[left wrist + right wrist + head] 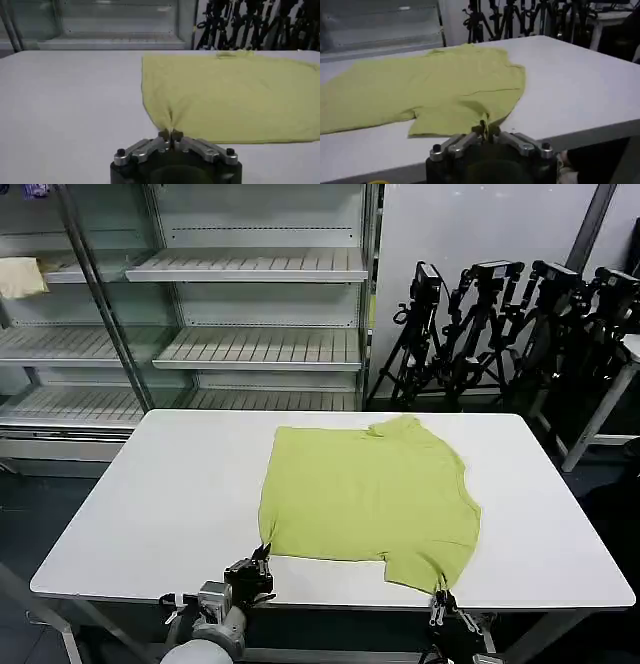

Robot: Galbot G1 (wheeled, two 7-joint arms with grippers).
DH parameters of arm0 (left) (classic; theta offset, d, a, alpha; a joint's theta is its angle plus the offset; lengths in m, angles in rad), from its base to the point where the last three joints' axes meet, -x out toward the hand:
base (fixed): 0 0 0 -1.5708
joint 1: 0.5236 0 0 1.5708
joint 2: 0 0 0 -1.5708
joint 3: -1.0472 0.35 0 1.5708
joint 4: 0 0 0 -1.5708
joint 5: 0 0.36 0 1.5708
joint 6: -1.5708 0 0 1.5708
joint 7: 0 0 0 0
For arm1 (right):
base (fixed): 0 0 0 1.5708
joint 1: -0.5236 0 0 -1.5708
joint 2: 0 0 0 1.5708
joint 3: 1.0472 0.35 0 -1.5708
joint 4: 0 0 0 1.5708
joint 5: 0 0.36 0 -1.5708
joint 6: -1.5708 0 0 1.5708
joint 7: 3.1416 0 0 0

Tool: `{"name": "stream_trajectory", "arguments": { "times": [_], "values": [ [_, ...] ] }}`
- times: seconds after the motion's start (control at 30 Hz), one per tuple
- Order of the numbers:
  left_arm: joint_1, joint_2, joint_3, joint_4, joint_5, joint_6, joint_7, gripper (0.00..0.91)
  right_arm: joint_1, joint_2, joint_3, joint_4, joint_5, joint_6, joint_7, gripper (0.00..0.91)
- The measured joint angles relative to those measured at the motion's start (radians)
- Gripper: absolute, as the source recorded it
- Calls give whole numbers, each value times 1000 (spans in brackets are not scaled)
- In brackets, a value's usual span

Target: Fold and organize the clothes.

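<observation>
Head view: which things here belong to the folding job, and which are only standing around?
Belong to the job:
T-shirt
left gripper, pinching its near corner
right gripper, pinching its near edge
table

Standing around:
shelves
tripods

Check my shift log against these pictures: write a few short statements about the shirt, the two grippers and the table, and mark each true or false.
1. The left gripper has its fingers pinched shut on a near corner of the lime T-shirt. True.
2. The right gripper hangs open above the shirt's middle. False: it is shut on the shirt's near edge, at the table's front.
3. The shirt lies on the white table. True.
4. The shirt is folded into a small square. False: it lies mostly spread out.
5. A pale cloth lies on a shelf behind. True.
</observation>
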Motion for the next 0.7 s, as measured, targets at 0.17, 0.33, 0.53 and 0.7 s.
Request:
{"name": "stream_trajectory", "arguments": {
  "times": [0.17, 0.33, 0.53, 0.7],
  "values": [
    [30, 2, -15, -43, -7, -8, 3, 20, -40, -16, 15, 53, -21, 26, -11, 0],
    [75, -2, -32, -103, -8, -12, 4, 20, -80, -28, 31, 109, -36, 47, -20, 0],
    [135, 0, -53, -182, -11, -19, 6, 20, -96, -40, 52, 163, -40, 56, -29, 0],
    [155, 12, -68, -220, -18, -24, 12, 20, -78, -57, 77, 177, -25, 63, -36, 0]
  ]
}}
